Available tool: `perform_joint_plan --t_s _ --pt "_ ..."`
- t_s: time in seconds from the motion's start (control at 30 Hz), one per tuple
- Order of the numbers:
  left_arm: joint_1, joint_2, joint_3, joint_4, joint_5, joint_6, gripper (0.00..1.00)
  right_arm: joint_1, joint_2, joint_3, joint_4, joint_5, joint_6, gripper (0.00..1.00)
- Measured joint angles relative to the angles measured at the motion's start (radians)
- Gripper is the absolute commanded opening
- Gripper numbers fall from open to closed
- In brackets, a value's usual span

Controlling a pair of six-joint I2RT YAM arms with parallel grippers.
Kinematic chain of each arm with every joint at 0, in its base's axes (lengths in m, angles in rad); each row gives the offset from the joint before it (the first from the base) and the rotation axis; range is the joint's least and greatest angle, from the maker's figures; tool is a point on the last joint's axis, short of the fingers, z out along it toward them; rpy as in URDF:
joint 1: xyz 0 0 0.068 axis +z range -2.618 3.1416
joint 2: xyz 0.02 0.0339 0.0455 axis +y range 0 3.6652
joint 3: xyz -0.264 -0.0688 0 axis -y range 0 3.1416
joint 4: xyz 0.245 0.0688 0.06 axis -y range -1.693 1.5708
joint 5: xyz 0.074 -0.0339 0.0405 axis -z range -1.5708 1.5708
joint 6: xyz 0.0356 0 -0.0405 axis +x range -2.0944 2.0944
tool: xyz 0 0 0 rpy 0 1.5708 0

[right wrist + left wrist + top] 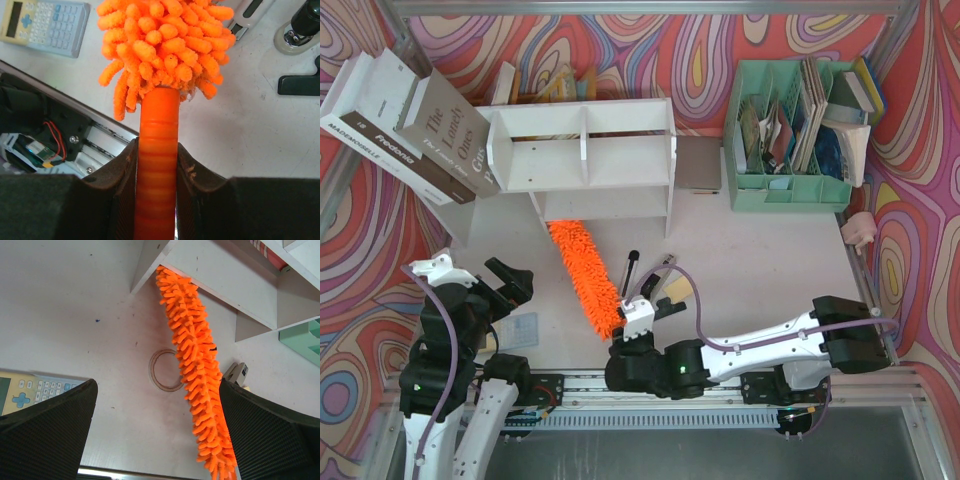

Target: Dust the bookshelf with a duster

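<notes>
The white bookshelf (582, 160) stands at the back middle; its lower corner shows in the left wrist view (215, 280). The orange fluffy duster (585, 280) is held slanted over the table, its tip at the shelf's lower opening. It also shows in the left wrist view (196, 360), its tip tucked under the shelf's bottom board. My right gripper (632, 322) is shut on the duster's orange plastic handle (157, 135), with the shaggy head (165, 40) just beyond the fingers. My left gripper (510, 285) is open and empty, left of the duster (157, 440).
Large books (410, 125) lean at the back left. A mint-green organizer (790, 130) with papers stands at the back right. A calculator (520, 328) lies by the left gripper. A clear tape ring (167, 371) and black desk tools (632, 265) lie near the duster.
</notes>
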Motion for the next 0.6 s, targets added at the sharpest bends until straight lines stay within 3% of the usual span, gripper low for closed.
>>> perform_joint_plan --t_s 0.27,0.6 --pt "0.0 0.0 0.0 0.0 0.0 0.0 0.98 0.005 0.057 -0.002 0.022 -0.027 -0.097 0.0" --pt "0.0 0.0 0.0 0.0 0.0 0.0 0.98 0.109 -0.016 -0.077 -0.048 0.046 -0.089 0.0"
